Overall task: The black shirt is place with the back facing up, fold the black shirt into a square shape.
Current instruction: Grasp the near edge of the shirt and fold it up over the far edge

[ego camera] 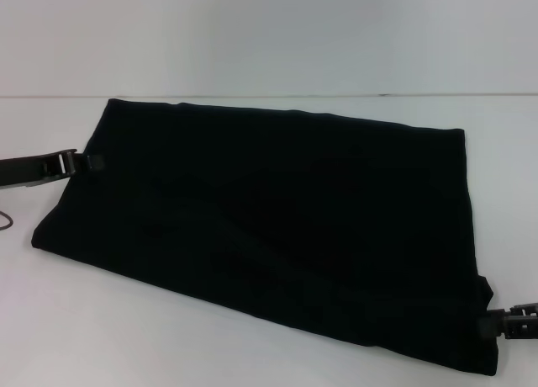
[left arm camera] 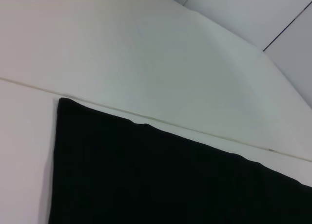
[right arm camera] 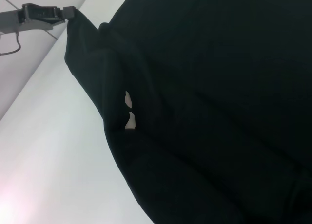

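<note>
White tabletop [ego camera: 126, 320] under a pale wall carries the black shirt [ego camera: 269, 219], spread flat as a wide folded rectangle across the middle of my view. My left gripper [ego camera: 91, 161] sits at the shirt's left edge, fingertips touching the cloth; I cannot tell whether they clamp it. My right gripper [ego camera: 496, 324] sits at the near right corner, its fingers likewise unreadable against the dark cloth.

white table [ego camera: 168, 336], pale wall [ego camera: 269, 34]
</note>
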### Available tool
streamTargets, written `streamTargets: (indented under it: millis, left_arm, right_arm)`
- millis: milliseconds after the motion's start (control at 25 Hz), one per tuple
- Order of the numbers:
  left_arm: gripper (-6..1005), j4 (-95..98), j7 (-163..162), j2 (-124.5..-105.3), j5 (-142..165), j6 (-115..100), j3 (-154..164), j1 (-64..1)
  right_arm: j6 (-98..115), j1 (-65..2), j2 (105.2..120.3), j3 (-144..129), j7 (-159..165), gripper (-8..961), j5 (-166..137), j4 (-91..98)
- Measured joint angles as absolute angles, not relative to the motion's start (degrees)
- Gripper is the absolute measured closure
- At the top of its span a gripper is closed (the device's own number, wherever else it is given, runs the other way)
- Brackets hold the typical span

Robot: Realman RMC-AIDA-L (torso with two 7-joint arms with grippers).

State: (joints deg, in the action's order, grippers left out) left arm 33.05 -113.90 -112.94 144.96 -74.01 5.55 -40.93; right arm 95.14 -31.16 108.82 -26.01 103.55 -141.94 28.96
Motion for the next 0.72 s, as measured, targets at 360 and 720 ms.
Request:
streamTargets:
  millis: [360,720]
  left_arm:
    - [998,32.96,-113.9,-112.9,144.93,-73.65,5.53,-41.18]
    - [998,32.96,-113.9,-112.85,144.93,-73.56,5.5,-41.22]
  right_arm:
    - [95.98,-31.86,109.57,-27.22,103.6,626,-141.95,28.91]
    - [96.68,-31.53,109.6,-26.71,101.59,885,-141.64,29.01]
